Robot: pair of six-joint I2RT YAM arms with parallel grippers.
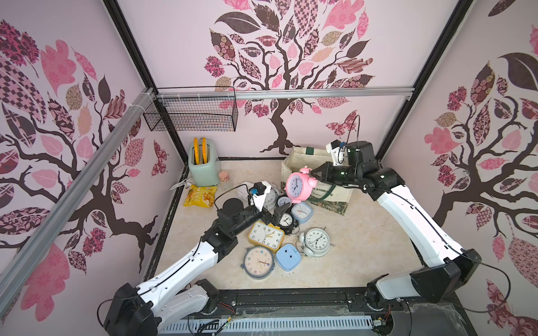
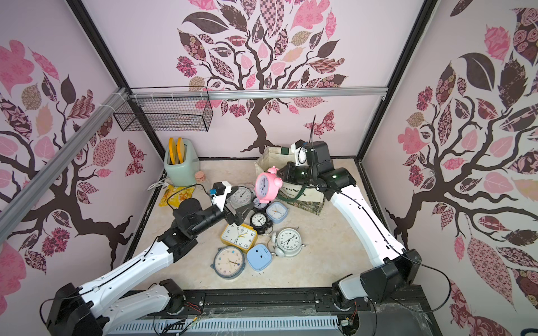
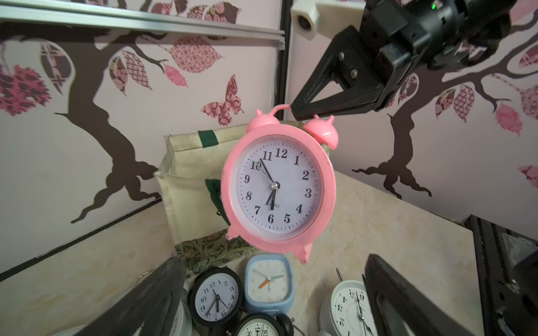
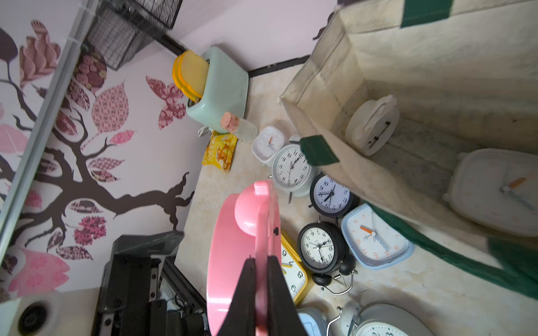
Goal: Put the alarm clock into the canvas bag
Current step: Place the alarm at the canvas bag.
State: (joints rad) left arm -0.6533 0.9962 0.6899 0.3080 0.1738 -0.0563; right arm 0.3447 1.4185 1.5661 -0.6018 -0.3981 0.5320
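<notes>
We are holding the pink alarm clock (image 1: 298, 184) aloft by its top handle, right gripper (image 1: 313, 173) pinched tight on it — the canvas bag (image 1: 305, 155) is gaping just behind it, nearer the right arm. Left gripper (image 1: 275, 212) is hanging spread wide, empty.

Soft, even light fills the booth; shadows under the clocks (image 1: 266, 235) on the table (image 1: 364, 261) are faint. Both top views are sharp, though the rail (image 1: 72, 177) stretches and leans toward the frame edge, a wide lens at work. Left wrist view: the pink clock (image 3: 278, 186) ahead of the left claw (image 3: 275, 261) is crisp, the claw's fingers (image 3: 145, 302) dark and smeared. Right wrist view: softer, the bag (image 4: 436, 72) beside the right claw (image 4: 261, 259) hazy, a pale sheen on the pink rim.
</notes>
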